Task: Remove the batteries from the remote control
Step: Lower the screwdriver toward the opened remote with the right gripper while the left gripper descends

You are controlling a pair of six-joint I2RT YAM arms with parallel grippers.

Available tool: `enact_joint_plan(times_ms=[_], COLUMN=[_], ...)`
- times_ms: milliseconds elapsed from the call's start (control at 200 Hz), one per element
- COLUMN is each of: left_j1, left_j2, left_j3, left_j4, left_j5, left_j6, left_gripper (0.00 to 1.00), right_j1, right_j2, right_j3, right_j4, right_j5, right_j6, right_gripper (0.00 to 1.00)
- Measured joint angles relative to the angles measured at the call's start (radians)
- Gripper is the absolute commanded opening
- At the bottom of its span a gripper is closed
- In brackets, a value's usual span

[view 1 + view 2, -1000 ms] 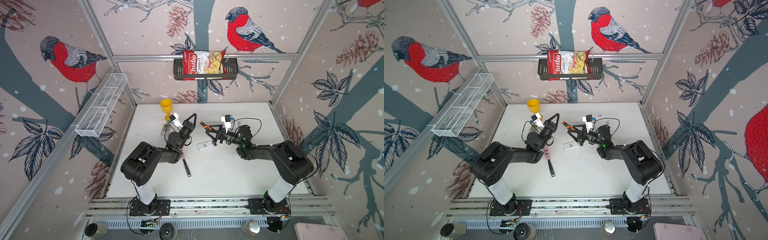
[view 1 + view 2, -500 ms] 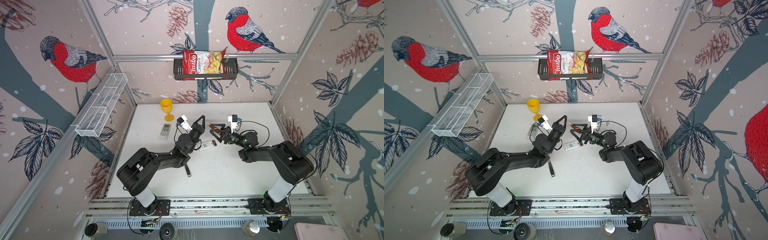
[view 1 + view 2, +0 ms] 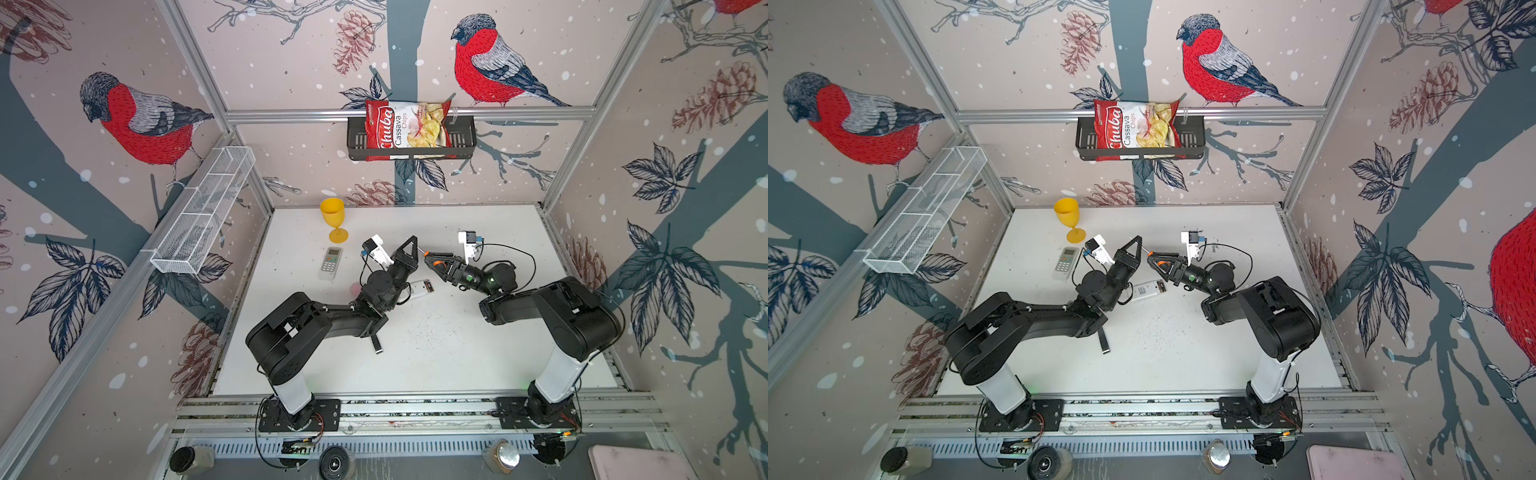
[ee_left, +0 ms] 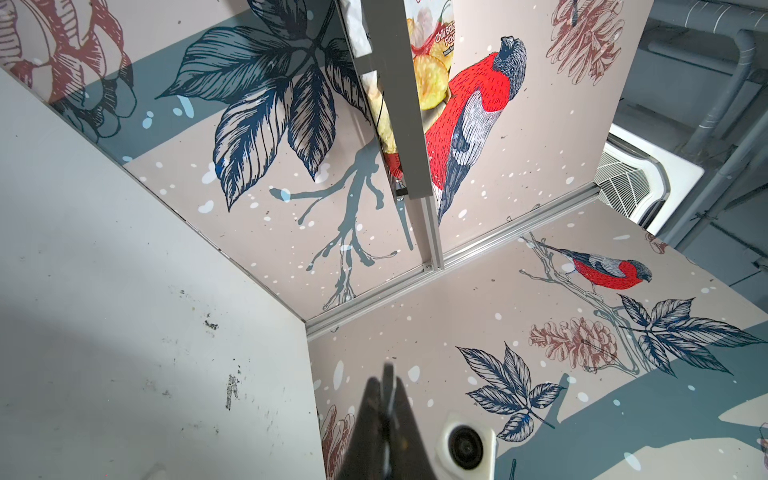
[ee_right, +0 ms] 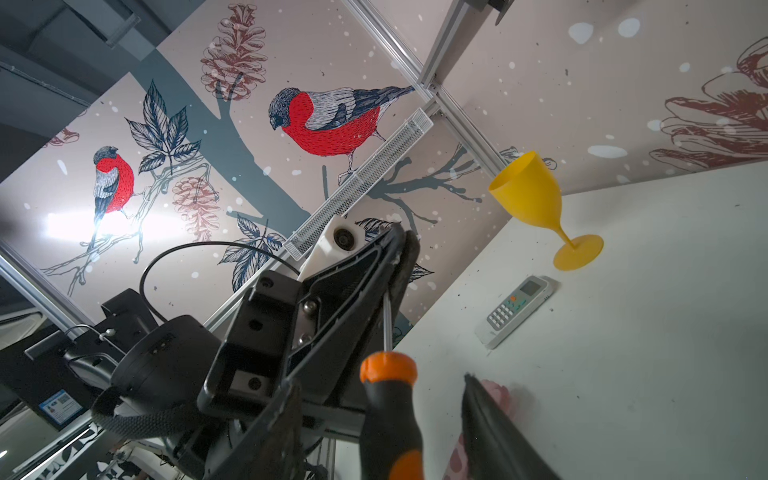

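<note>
The remote control [image 3: 419, 288] is white and lies on the table [image 3: 457, 353] between the arms, its dark opened end toward the right arm and its other end under the left arm. The batteries are hidden from me. My left gripper [image 3: 412, 241] is raised and shut on the thin metal shaft of an orange-and-black screwdriver [image 5: 388, 415]. Around the screwdriver's handle stands my right gripper [image 5: 382, 382], open, with a gap showing on each side. Both grippers hang above the table behind the remote control.
A second, grey-white remote [image 3: 330, 262] lies keypad up beside a yellow goblet [image 3: 332, 212] at the back left. A black strip [image 3: 376, 345] and something pink [image 3: 355, 289] lie by the left arm. A chips bag [image 3: 405, 126] sits in a wall basket [image 3: 465, 139].
The left gripper has shifted to the right together with the screwdriver. The right jaws have narrowed around the handle. The left arm has uncovered the second remote.
</note>
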Motion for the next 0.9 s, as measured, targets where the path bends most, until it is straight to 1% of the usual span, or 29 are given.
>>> enact_joint_plan(times_ms=[240, 395, 655, 805, 901], left_j1=[-0.008, -0.014, -0.018, -0.022, -0.026], left_j2=[0.047, 0.054, 0.071, 0.080, 0.089], left_j3=[0.005, 0.012, 0.018, 0.017, 0.010], left_j4=[0.080, 0.102, 0.129, 0.136, 0.156], left_j5=[-0.001, -0.002, -0.008, -0.021, -0.030], left_j6=[0.000, 0.005, 0.022, 0.022, 0.016], left_gripper=[0.00, 0.00, 0.00, 0.00, 0.00], right_j1=[-0.002, 0.000, 0.000, -0.003, -0.006], right_j2=[0.017, 0.035, 0.039, 0.037, 0.034], right_j3=[0.002, 0.013, 0.014, 0.011, 0.007], right_j4=[0.003, 0.003, 0.005, 0.008, 0.012], right_j5=[-0.005, -0.008, -0.005, -0.004, -0.008], right_j6=[0.018, 0.037, 0.037, 0.036, 0.036], right_gripper=[0.48, 0.45, 0.37, 0.28, 0.26])
